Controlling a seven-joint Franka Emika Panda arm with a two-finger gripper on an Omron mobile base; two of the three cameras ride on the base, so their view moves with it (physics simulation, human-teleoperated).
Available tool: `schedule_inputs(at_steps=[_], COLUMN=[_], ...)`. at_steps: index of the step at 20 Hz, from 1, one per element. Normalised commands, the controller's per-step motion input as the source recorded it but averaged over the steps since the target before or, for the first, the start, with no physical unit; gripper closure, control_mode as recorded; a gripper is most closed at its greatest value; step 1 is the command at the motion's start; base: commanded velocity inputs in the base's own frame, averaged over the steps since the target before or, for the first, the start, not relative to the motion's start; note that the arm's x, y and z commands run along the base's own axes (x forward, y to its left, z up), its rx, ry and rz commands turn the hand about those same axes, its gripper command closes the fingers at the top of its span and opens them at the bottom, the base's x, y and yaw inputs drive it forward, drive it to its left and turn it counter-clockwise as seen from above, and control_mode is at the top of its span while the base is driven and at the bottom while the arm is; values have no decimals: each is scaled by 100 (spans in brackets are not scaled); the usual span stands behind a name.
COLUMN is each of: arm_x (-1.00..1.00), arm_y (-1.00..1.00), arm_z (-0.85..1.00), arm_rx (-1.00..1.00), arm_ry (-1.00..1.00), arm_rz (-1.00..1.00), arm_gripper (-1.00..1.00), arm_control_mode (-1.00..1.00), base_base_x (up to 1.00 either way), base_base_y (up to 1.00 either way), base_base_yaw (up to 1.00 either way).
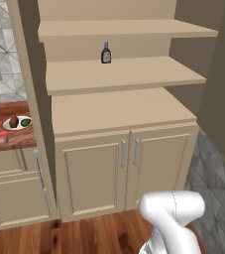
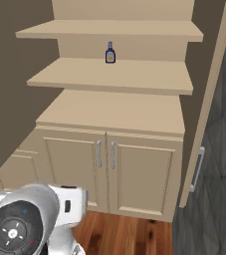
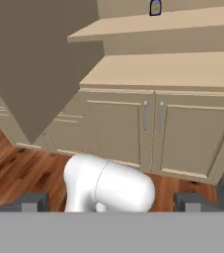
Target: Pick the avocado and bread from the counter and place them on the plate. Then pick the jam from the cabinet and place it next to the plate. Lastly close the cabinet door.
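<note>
Beige wooden cabinet door (image 3: 34, 64), dark-brown inner face showing, standing open ahead and left of the two-finger gripper (image 3: 111, 201), fingertips (image 3: 34, 200) sitting wide apart, gripping nothing.

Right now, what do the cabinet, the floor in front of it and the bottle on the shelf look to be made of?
The cabinet: beige wood with a matte painted look. The floor: glossy reddish wood planks with visible grain, giving way to grey tile on the right. The bottle: dark, probably glass, with a pale label; too small to be sure.
</note>
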Motion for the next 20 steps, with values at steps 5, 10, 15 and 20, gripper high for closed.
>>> schedule_inputs(at_steps=[5, 10, 15, 20], arm_x=[-50, -26, -3, -1], arm_y=[0, -4, -12, -25], arm_z=[-45, -44, -11, 0], arm_rx=[28, 33, 41, 47], arm_ry=[-11, 0, 9, 6], arm_rz=[-34, -33, -23, -13], arm_gripper=[-100, -100, -100, -100], arm_control_mode=[-100, -100, -100, -100], base_base_x=[0, 0, 0, 0], base_base_y=[0, 0, 0, 0], base_base_yaw=[0, 0, 0, 0])
